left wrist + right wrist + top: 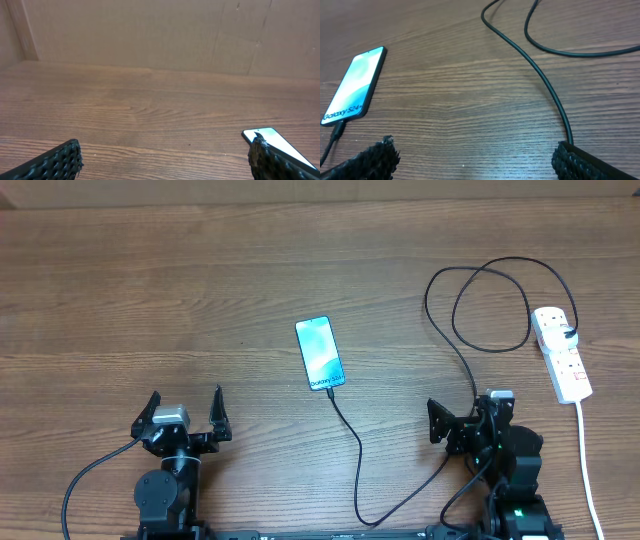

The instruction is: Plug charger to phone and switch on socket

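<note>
The phone [319, 353] lies screen up in the middle of the table, its screen lit. The charger's black cable [352, 442] is plugged into the phone's near end, runs toward the front edge, passes my right arm and loops to a black plug in the white socket strip [561, 353] at the right. My left gripper [187, 405] is open and empty near the front left. My right gripper [462, 416] is open and empty, with the cable beside its right finger. The phone also shows in the right wrist view [354, 84] and in the left wrist view [277, 142].
The socket's white cord [587, 470] runs to the front edge at the far right. A cardboard wall [165, 35] stands behind the table. The cable's loop [540, 40] lies ahead of my right gripper.
</note>
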`<state>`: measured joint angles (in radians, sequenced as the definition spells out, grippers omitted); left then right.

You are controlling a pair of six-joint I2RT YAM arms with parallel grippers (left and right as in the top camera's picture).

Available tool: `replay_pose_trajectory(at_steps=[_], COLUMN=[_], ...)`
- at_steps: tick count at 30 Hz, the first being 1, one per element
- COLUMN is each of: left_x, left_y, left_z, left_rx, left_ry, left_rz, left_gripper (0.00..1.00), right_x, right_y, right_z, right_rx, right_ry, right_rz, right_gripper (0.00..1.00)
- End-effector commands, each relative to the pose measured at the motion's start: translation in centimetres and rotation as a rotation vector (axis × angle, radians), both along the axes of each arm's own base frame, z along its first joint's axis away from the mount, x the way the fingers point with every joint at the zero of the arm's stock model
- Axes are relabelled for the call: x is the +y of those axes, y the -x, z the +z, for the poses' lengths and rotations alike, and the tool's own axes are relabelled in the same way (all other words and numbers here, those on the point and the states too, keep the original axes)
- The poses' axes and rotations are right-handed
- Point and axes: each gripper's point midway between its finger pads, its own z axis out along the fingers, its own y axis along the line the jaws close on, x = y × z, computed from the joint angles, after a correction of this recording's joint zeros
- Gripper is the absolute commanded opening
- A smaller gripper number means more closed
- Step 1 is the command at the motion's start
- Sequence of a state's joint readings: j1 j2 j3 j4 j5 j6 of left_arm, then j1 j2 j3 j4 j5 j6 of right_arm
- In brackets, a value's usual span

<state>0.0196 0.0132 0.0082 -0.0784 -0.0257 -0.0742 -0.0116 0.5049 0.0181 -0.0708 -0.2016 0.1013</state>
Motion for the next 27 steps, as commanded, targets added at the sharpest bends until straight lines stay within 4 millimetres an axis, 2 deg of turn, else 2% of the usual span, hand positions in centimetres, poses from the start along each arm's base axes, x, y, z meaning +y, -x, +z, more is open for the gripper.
replay_pose_trajectory(at_steps=[1, 14, 19, 27], left_x=[-0.3, -0.3, -0.3, -0.3], left_y=[0.0, 0.0, 0.0, 0.0], left_z=[0.1, 0.1, 0.1, 0.1], left_rx=[-0.006, -0.006, -0.006, -0.006], left_ry=[-0.015, -0.015, -0.015, -0.015], left_rz=[-0.016, -0.016, -0.016, -0.016], left_gripper=[1.00, 1.00, 0.99, 1.00], right_x=[-0.1, 0.2, 0.3, 1.3], right_y=[-0.2, 0.0, 0.4, 0.6], right_z=[1.4, 9.6, 11.0, 11.1], right_rx=[-0.073, -0.435, -0.499, -0.526], right_ry=[0.004, 0.024, 0.025, 0.099], right_rz=[-0.008, 0.016, 0.018, 0.103], right_gripper=[1.00, 1.00, 1.00, 1.00])
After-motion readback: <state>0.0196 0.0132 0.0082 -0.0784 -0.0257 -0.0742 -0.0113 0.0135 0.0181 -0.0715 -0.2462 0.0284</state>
